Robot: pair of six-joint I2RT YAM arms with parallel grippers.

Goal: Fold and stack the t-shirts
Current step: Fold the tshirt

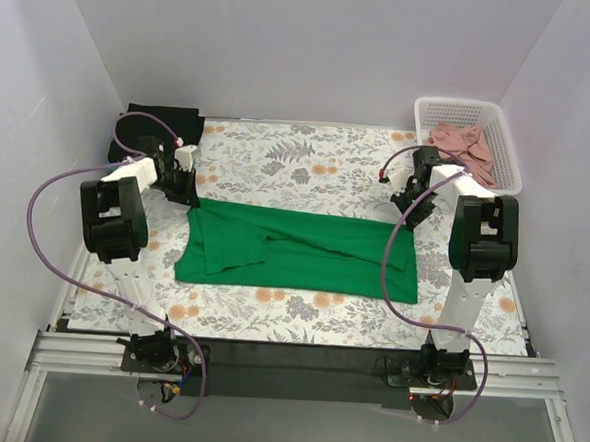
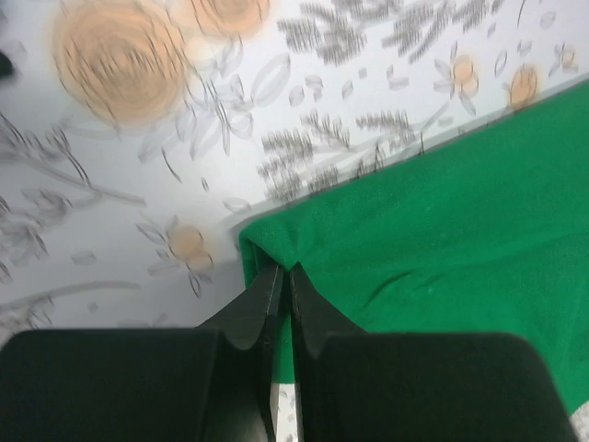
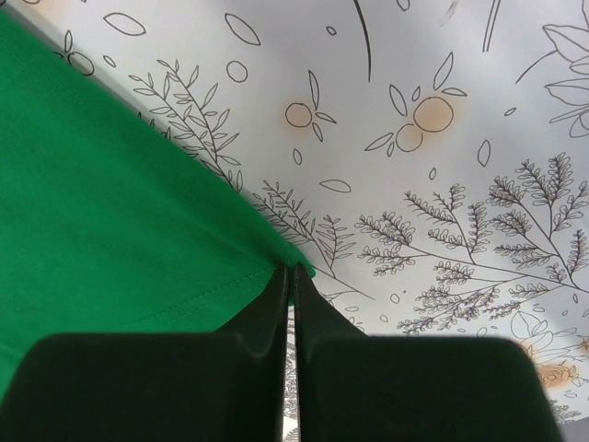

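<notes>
Pinching the green t-shirt (image 1: 298,251) by its two far corners, the robot stood ready to fold.
The left gripper (image 2: 283,272) and right gripper (image 3: 294,270) each had their jaws pressed together on a thin bite of hem, and the shirt lay creased across the middle of the floral table (image 1: 279,155). Such shallow grips could slip on lifting, and uneven pulls would likely skew or bunch the fold.

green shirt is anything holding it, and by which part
Both grippers hold the green t-shirt: left gripper pinches its far left corner, right gripper its far right corner.
</notes>
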